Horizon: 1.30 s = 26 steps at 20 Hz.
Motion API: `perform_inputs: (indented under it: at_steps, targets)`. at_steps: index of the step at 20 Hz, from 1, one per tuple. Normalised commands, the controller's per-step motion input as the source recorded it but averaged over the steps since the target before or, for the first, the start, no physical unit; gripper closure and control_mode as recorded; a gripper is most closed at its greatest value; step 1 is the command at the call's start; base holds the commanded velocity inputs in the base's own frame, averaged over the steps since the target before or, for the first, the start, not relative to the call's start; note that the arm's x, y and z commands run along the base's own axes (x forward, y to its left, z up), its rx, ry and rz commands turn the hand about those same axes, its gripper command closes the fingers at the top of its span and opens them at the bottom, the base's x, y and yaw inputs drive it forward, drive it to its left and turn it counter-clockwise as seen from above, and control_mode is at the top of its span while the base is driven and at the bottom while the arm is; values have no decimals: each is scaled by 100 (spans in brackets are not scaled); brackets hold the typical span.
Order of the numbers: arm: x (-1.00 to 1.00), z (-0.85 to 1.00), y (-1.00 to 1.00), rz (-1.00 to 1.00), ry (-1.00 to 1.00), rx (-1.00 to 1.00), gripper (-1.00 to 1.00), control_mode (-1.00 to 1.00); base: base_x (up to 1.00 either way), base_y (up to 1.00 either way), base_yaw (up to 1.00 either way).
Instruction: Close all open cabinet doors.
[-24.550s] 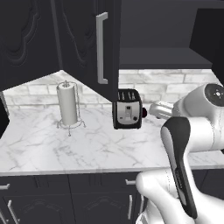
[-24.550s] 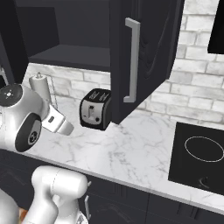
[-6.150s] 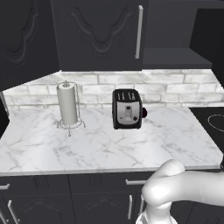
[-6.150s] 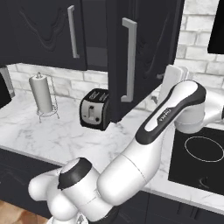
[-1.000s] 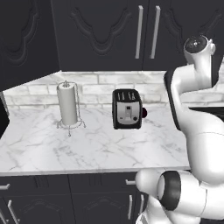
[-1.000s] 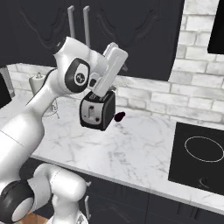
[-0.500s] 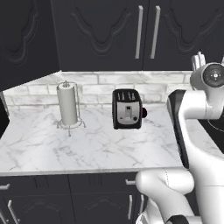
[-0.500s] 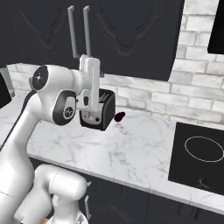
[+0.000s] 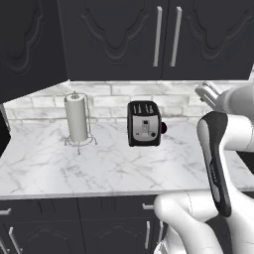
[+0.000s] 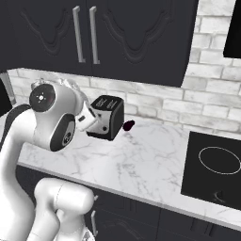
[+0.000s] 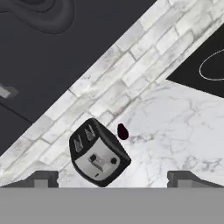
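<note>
The cabinet doors (image 9: pixel 163 37) span the top of both base views, tall matte black panels with curved relief, and the two that meet in the middle lie flush and shut, their long silver bar handles (image 10: pixel 84 34) standing side by side. Further left in the left base view another black door panel (image 9: pixel 30 44) sits nearer the camera and reaches lower than the rest; whether it is ajar cannot be told from these views. Below runs the marbled white table (image 9: pixel 109 168), backed by a pale brick wall (image 10: pixel 207 94), with a black cooktop (image 10: pixel 212 169) set into it at the right end. The white arm (image 10: pixel 52 122) rises from the base with its wrist pulled back over the table's front, away from the cabinets. A black and silver toaster (image 9: pixel 144 124) stands near the wall, directly under the paired handles, with a small dark round object (image 11: pixel 123 131) lying on the table just beside it on the cooktop side. A paper towel roll (image 9: pixel 77 118) stands upright on its wire holder, well apart to the toaster's left. The end effector (image 11: pixel 112 177) is spread wide, nothing between its tips, and points down toward the toaster.
</note>
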Motion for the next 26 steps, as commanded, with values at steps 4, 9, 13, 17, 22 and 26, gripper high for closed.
perform_inputs:
  at_steps: [4,9,13,17,22,26]
  targets:
    - [-26,-13,51,44,29,-52,-100,-100,0,0,0]
    - [-20,-12,51,37,22,-46,-100,-100,0,0,0]
    - [-19,-33,56,35,4,-39,-100,-100,0,0,0]
    - [-2,-26,54,27,10,-21,-100,-100,0,0,0]
    - [0,-21,25,6,15,-2,-100,-100,0,0,0]
    - [-2,-4,6,0,5,0,-100,-100,0,0,0]
